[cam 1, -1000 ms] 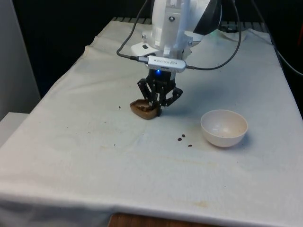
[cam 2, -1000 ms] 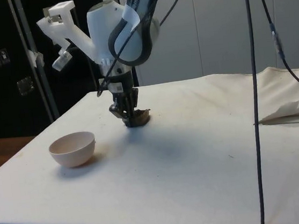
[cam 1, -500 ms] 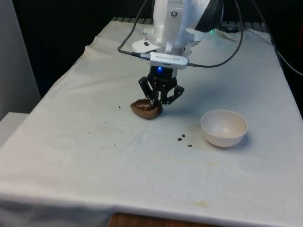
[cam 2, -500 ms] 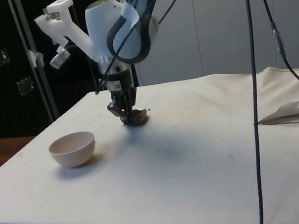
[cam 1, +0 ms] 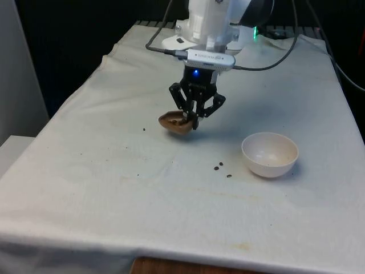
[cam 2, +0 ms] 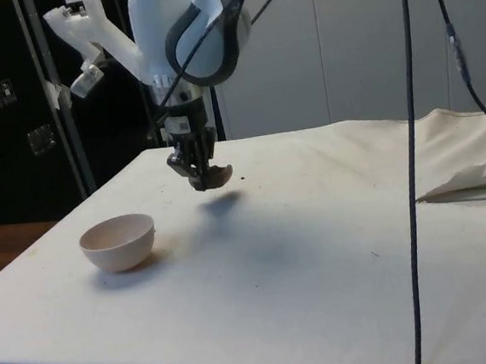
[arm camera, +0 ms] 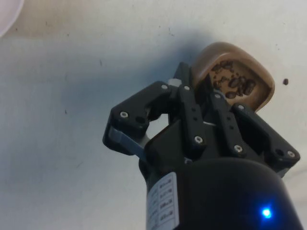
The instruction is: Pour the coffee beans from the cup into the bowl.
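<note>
My black gripper (cam 1: 191,121) is shut on the rim of a small brown cup (cam 1: 174,123) and holds it a little above the white cloth. The side view shows the cup (cam 2: 213,177) hanging clear of the table under the gripper (cam 2: 197,177), its shadow on the cloth below. In the wrist view the cup (arm camera: 235,76) has dark coffee beans (arm camera: 234,82) in it, with the gripper (arm camera: 204,91) clamped on its edge. A cream bowl (cam 1: 270,154) stands on the cloth toward the front view's right, nearer the camera than the cup. Nothing shows inside the bowl (cam 2: 118,242).
A few spilled beans (cam 1: 219,167) lie on the cloth between cup and bowl, and single beans (cam 1: 144,129) dot the cloth near the cup. A black cable (cam 2: 412,163) hangs down in the side view. The table's edges drop off on both sides.
The gripper has lifted the cup off the cloth, rising steadily and drifting slightly toward the front view's right. The bowl has stayed put.
</note>
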Controlling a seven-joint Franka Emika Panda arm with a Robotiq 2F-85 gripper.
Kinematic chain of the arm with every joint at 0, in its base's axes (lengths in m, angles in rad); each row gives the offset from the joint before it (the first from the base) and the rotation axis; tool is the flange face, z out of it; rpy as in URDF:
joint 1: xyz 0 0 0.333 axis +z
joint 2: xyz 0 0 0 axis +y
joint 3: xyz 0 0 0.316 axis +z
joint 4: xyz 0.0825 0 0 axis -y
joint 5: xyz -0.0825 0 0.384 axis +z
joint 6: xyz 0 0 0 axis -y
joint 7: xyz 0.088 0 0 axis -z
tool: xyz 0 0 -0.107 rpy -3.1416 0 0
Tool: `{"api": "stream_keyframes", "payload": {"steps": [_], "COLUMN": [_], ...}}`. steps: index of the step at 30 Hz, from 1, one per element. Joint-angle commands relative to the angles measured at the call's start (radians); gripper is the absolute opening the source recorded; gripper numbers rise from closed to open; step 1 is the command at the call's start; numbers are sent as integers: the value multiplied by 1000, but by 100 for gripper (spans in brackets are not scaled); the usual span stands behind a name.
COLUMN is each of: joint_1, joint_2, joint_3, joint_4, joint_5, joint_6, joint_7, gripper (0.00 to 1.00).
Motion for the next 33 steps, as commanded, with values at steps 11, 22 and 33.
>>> {"api": "stream_keyframes", "payload": {"steps": [11,22,33], "joint_1": [17,21,23], "joint_2": [-33,-57,-89], "joint_3": [-3,12,36], "joint_4": [2,6,7], "joint_5": [-11,-9,-8], "joint_6": [-30,-51,-78], "joint_7": [16,19,29], "gripper": [3,3,3]}}
